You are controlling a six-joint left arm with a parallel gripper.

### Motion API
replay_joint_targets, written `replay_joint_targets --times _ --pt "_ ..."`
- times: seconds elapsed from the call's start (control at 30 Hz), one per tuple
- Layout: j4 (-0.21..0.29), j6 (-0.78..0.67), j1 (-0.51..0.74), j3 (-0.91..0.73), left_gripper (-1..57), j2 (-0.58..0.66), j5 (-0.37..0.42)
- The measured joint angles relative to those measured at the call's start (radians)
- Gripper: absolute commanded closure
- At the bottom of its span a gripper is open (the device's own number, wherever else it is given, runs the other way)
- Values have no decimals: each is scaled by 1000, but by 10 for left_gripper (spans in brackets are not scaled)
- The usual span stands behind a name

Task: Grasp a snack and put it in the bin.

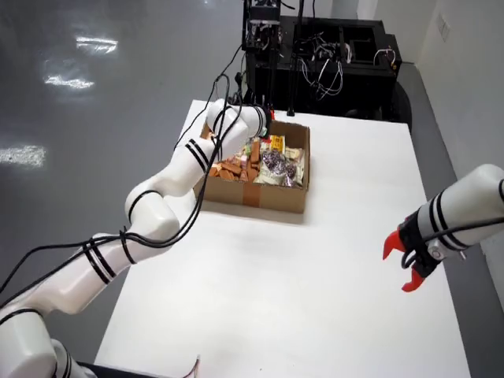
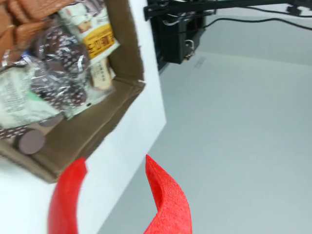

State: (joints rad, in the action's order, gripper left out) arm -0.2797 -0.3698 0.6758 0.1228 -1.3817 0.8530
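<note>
A cardboard box [image 1: 256, 195] stands on the white table [image 1: 315, 299], filled with snacks: orange-brown packets [image 1: 231, 168], purple dotted packets [image 1: 277, 164] and a yellow packet [image 1: 276, 143]. The white arm [image 1: 193, 161] reaches from the lower left to the box's far edge; its gripper [image 1: 270, 116] is mostly hidden behind the wrist. In the wrist view the gripper [image 2: 114, 195] has red fingers [image 2: 168, 202] spread apart with nothing between them. It hovers beside a corner of the box [image 2: 124, 95], over the table's edge. The purple dotted packets [image 2: 58, 63] and the yellow packet [image 2: 100, 41] lie inside.
A second white arm with an open red gripper [image 1: 409, 264] hangs over the table's right side. A black rack with cables [image 1: 315, 59] stands behind the table. Grey floor [image 2: 234, 136] lies past the table edge.
</note>
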Motion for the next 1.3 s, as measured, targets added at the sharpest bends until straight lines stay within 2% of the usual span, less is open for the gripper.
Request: replay_joint_targets --times 0.17,0.33,0.53,0.63,1.03,1.13,1.3 --pt "-1 7 42 97 438 -37 151" --pt "-4 14 95 152 517 -48 274" --pt "-2 32 156 166 556 -49 409" --pt "3 36 188 108 563 -16 451" --pt "30 1 286 -530 562 366 488" --pt "43 17 317 -622 555 421 483" --pt "68 90 373 -683 553 456 475"
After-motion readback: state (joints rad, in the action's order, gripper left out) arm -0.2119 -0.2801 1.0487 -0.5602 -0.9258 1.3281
